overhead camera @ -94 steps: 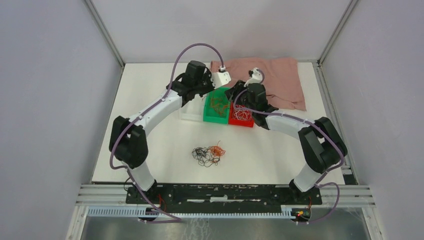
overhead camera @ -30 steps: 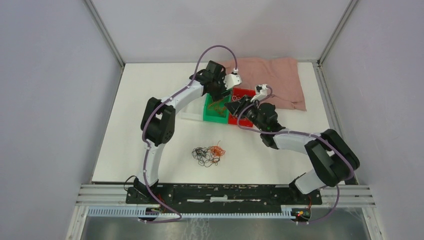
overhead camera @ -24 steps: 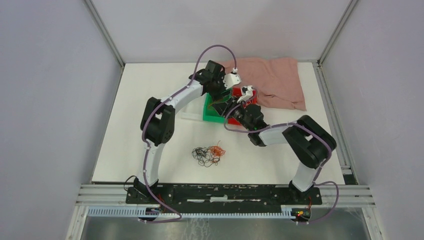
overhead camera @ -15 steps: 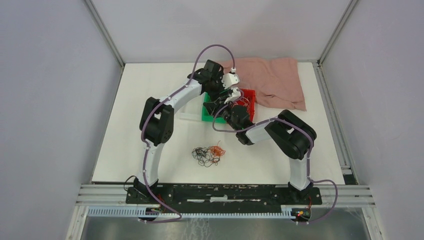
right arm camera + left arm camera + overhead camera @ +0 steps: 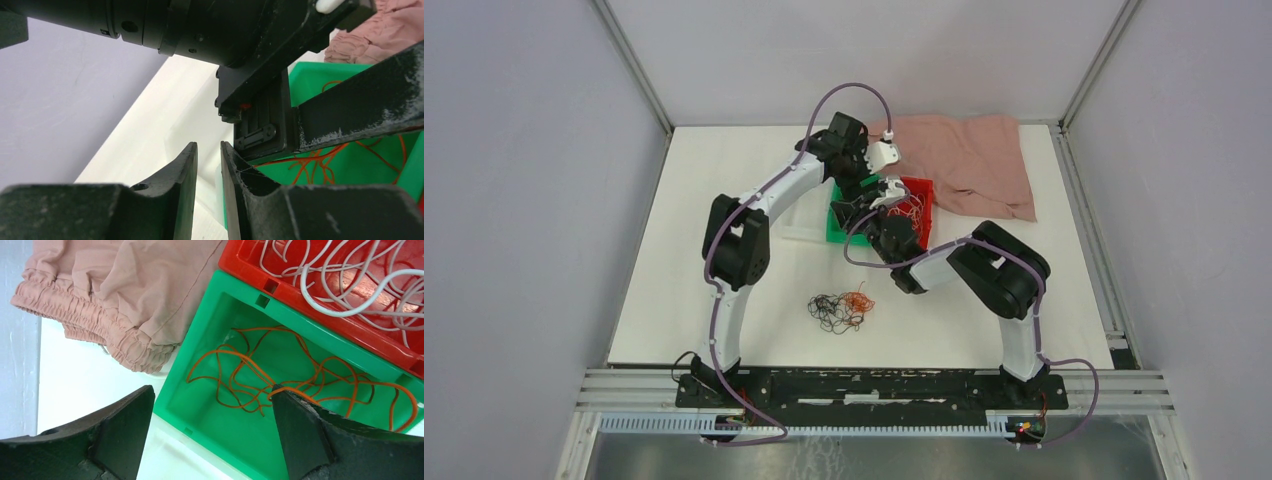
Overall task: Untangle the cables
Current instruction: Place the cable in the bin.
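No writing readable; left gripper [image 5: 210, 430] jaws spread over orange cables [image 5: 280, 375]; right gripper [image 5: 209, 165] jaws nearly closed, empty.

No readable text, labels, brands, numbers or signs showed anywhere, not in the overhead view, not in the left wrist view, not in the right wrist view

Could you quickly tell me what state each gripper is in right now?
Left gripper: open, empty, above the green bin.
Right gripper: nearly closed, holding nothing visible.
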`<state>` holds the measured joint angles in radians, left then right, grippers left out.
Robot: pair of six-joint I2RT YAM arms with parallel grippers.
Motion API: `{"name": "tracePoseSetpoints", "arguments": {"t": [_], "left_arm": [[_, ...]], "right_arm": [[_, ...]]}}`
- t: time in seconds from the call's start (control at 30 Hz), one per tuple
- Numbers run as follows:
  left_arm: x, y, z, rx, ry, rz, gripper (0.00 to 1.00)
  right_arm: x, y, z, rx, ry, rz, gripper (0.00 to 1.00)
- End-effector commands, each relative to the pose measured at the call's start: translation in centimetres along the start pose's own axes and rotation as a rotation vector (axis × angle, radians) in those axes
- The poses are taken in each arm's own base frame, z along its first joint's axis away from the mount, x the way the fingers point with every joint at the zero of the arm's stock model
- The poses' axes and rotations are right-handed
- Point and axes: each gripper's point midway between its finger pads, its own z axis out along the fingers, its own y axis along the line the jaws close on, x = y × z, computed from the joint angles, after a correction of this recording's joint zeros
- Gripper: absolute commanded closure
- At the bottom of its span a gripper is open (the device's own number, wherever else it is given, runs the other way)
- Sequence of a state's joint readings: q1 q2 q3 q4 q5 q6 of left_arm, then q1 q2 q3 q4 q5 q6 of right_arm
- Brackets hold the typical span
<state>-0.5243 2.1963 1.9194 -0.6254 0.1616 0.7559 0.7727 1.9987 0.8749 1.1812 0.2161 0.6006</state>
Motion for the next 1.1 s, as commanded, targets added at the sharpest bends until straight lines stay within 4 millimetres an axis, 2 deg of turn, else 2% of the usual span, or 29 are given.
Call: {"name": "tracePoseSetpoints", "arguments": {"t": [0.0, 0.13, 0.2, 0.3, 0.4, 0.47, 0.6, 0.7, 0.9, 0.97, 1.07], "left_arm": [[-2.0, 0.7, -6.5, 0.039, -0.018, 0.073, 0.05], [-2.0, 0.6, -7.1, 0.059, -0.009, 0.085, 0.00], [-2.0, 0.3, -7.1, 0.072, -0.009, 0.081, 0.01], [-1.8, 0.2, -6.9, 0.074, -0.001, 0.076, 0.01], [-1.4, 1.2, -6.3, 0.013, 0.008, 0.060, 0.01], [-1.5, 1.2, -5.9, 0.009, 0.003, 0.056, 0.01], [-1.6, 1.5, -5.4, 0.006, 0.001, 0.056, 0.01], [-1.6, 1.6, -5.2, 0.000, 0.003, 0.065, 0.01], [-0.9, 1.7, -6.4, -0.006, 0.032, 0.126, 0.01], [-0.9, 2.5, -6.9, -0.042, 0.045, 0.164, 0.01], [-2.0, 4.2, -8.0, -0.114, 0.025, 0.189, 0.01]], "right_arm": [[1.8, -7.7, -1.6, 0.259, 0.011, -0.055, 0.69], [2.0, -7.6, -2.3, 0.242, 0.010, -0.033, 0.69], [2.2, -7.8, -2.6, 0.243, 0.014, -0.029, 0.69], [2.2, -7.5, -2.7, 0.207, 0.001, 0.002, 0.69], [2.0, -6.2, -2.9, 0.117, -0.007, 0.051, 0.68], [1.7, -5.5, -3.3, 0.074, -0.017, 0.077, 0.68], [1.5, -5.5, -4.2, 0.050, -0.016, 0.116, 0.68], [1.4, -5.8, -4.1, 0.058, -0.017, 0.118, 0.67], [1.3, -6.0, -3.4, 0.083, 0.003, 0.099, 0.68], [1.1, -5.6, -3.2, 0.068, 0.005, 0.099, 0.68], [0.9, -5.0, -3.3, 0.051, 0.005, 0.099, 0.69]]}}
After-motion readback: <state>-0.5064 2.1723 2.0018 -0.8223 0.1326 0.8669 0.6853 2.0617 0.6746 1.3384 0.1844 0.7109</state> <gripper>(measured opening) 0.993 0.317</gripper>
